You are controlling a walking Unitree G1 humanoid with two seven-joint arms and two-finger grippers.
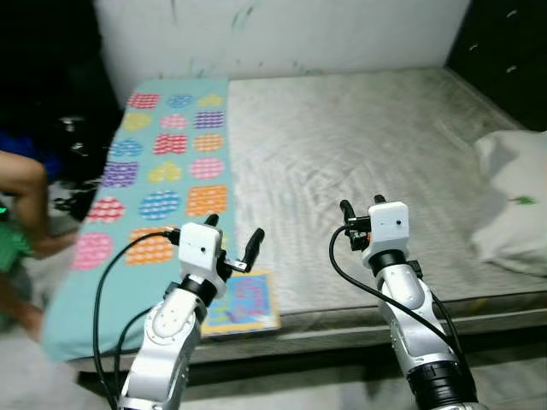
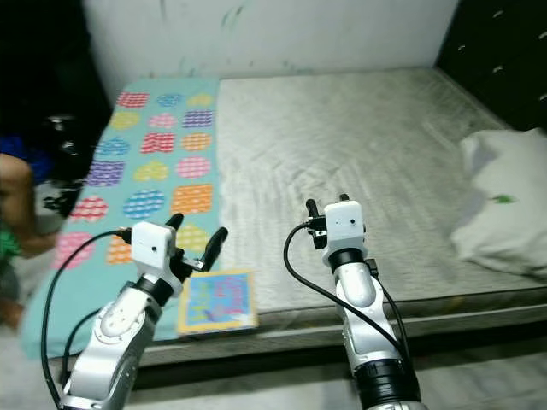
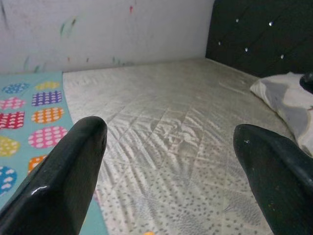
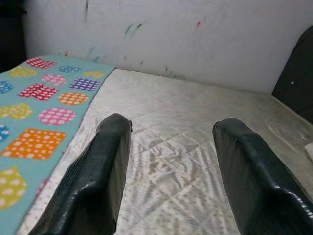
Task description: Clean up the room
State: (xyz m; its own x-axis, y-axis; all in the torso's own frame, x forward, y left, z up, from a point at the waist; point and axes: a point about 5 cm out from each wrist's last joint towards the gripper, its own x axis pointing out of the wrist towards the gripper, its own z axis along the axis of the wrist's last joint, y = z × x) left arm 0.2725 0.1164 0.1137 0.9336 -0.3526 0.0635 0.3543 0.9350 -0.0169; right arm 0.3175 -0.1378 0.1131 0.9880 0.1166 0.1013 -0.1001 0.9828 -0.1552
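A wide bed with a bare grey quilted mattress [image 1: 359, 137] lies before me. A teal blanket [image 1: 137, 282] printed with colourful dotted shapes covers its left strip. A small colourful picture book [image 1: 246, 301] lies flat at the bed's front edge, beside the blanket. My left gripper [image 1: 232, 234] hovers high above the book area, open and holding nothing. My right gripper [image 1: 357, 213] hangs open over the front middle of the mattress, nothing between its fingers [image 4: 112, 161]. A white pillow [image 1: 515, 201] rests at the right side.
A dark tufted headboard [image 1: 504, 51] stands along the right, a scuffed white wall [image 1: 282, 34] behind the bed. A person's arm and green clothing [image 1: 19, 209] show at the far left beside dark clutter [image 1: 75, 141]. The mattress middle is open room.
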